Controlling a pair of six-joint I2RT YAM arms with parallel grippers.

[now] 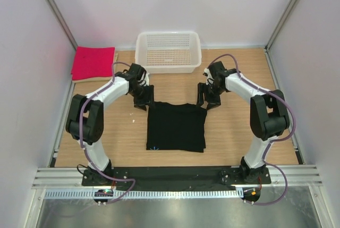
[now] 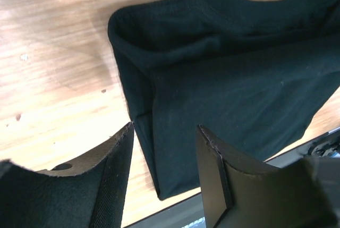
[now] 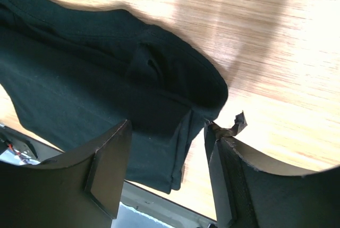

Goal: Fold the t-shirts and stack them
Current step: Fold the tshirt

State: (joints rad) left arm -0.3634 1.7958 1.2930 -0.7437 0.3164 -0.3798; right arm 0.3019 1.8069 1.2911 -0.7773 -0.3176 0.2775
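Note:
A black t-shirt [image 1: 176, 127] lies folded into a rectangle in the middle of the table, a tiny blue mark near its front left corner. A pink-red t-shirt [image 1: 93, 62] lies folded at the back left. My left gripper [image 1: 142, 100] hovers at the black shirt's far left corner, open, with nothing between its fingers. In the left wrist view the black t-shirt [image 2: 228, 79] lies below and beyond the left gripper [image 2: 164, 127]. My right gripper [image 1: 206, 100] stands open over the far right corner. In the right wrist view the right gripper [image 3: 168, 123] is above the folded edge of the black t-shirt [image 3: 106, 90], holding nothing.
A white mesh basket [image 1: 169, 52] stands at the back centre, between the two arms' wrists. White walls close in the table on the left, back and right. A black base rail [image 1: 175, 174] runs along the near edge.

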